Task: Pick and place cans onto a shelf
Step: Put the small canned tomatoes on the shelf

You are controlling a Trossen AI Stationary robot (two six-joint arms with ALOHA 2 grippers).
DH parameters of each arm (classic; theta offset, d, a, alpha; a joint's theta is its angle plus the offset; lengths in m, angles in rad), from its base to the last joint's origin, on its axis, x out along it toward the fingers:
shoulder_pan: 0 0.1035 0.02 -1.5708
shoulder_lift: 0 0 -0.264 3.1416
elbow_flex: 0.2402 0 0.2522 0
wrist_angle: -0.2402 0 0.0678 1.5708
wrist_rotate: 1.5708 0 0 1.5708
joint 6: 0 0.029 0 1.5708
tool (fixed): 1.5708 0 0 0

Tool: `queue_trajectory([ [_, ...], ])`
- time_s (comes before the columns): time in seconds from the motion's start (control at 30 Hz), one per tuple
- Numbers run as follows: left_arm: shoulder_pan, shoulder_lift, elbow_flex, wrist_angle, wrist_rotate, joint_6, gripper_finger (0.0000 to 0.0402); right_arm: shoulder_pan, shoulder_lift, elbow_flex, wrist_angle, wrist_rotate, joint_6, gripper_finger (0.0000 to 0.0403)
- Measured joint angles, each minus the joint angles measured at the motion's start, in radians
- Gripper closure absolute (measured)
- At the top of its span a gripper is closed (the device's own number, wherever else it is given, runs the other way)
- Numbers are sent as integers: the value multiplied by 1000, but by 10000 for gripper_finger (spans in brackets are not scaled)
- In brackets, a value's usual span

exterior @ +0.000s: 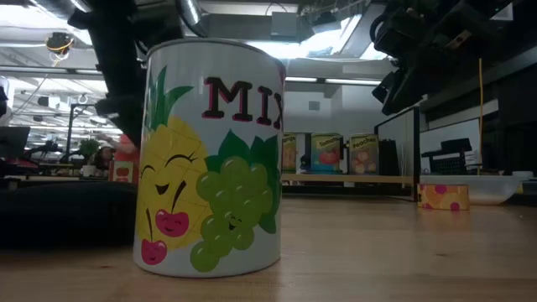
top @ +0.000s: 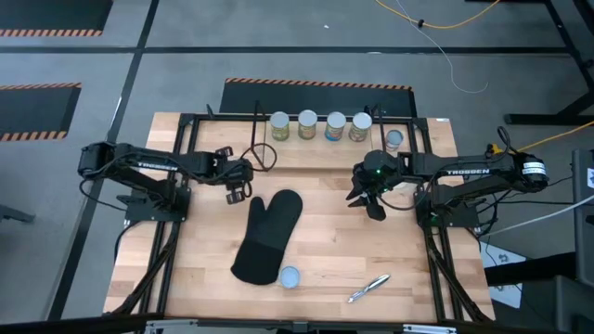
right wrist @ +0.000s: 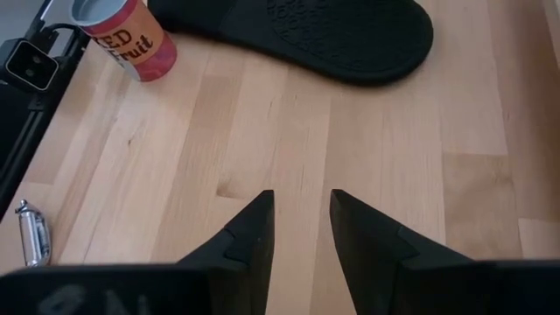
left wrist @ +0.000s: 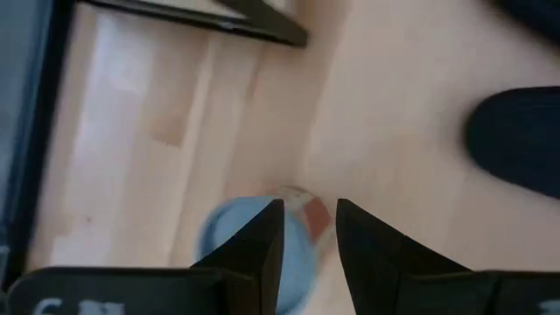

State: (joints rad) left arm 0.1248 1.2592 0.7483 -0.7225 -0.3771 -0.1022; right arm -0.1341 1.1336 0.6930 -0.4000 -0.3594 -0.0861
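Several cans (top: pixel 320 124) stand in a row on the shelf (top: pixel 232 119) at the far edge, with one more (top: pixel 393 141) at its right end. Another can (top: pixel 290 276) stands near the front edge; it fills the low view (exterior: pixel 210 159) and also shows in the right wrist view (right wrist: pixel 131 35). My left gripper (top: pixel 237 190) hangs just above a red-labelled can with a pale-blue top (left wrist: pixel 232 241), its fingers a narrow gap apart and partly in front of the can. My right gripper (top: pixel 371 199) hangs over bare table (right wrist: pixel 302 210), narrowly open and empty.
A black oven mitt (top: pixel 269 237) lies in the middle of the table between the arms. A silvery pen-like item (top: pixel 368 288) lies near the front edge. The black table frame (top: pixel 436 269) runs along both sides.
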Motion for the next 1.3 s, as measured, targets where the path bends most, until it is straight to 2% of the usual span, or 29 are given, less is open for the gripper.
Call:
queue_trajectory([
  [0.67,61,31,0,-41,54,-254,303,0,0,0,8,0,4,285],
  [1.3,61,31,-1,-72,62,-340,303,0,0,0,8,0,4,285],
])
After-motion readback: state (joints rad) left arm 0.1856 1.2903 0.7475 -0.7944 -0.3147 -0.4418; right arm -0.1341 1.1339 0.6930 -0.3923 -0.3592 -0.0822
